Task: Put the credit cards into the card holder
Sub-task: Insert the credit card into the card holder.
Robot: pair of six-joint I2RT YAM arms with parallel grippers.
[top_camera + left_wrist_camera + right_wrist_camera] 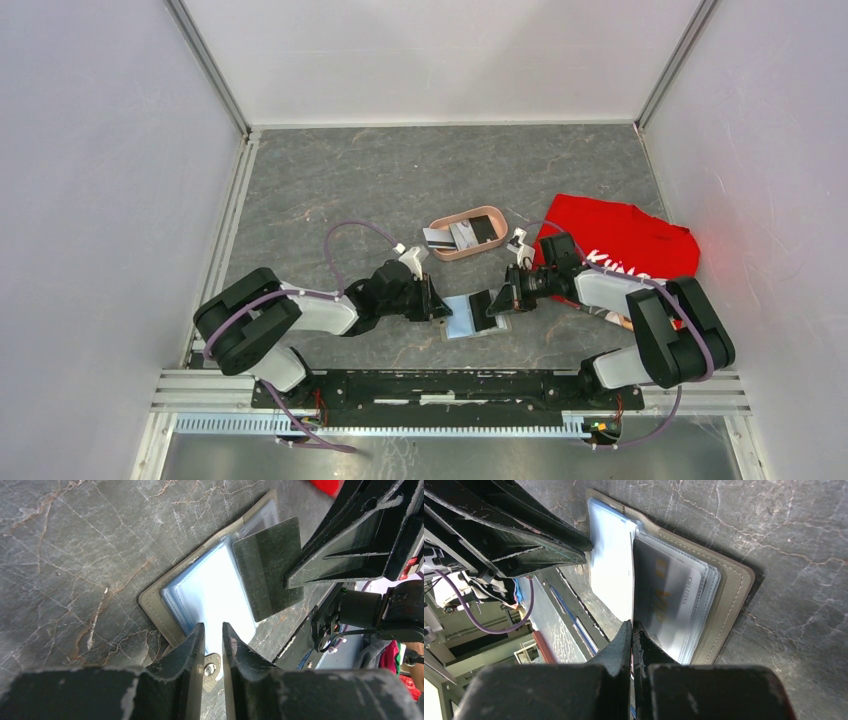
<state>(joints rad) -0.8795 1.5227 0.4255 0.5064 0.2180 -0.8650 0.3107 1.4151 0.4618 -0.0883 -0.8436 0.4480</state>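
The card holder (pixel 460 322) lies open on the table between my grippers, its olive rim (pixel 155 597) around clear blue-white pockets. My left gripper (pixel 438 303) has its jaws nearly together with nothing between them, the tips (pixel 213 630) over the holder's near edge above its stud tab (pixel 210 669). My right gripper (pixel 500 300) is shut on a dark credit card (pixel 267 570) and holds it tilted over the holder's middle fold. In the right wrist view that gripper (pixel 631 627) holds the card edge-on. A silvery card (pixel 674 597) sits in the holder's right pocket.
A pink oval tray (pixel 462 213) with more cards (pixel 455 236) stands just behind the holder. A red cloth (pixel 625 245) lies at the right, partly under my right arm. White walls enclose the table on three sides.
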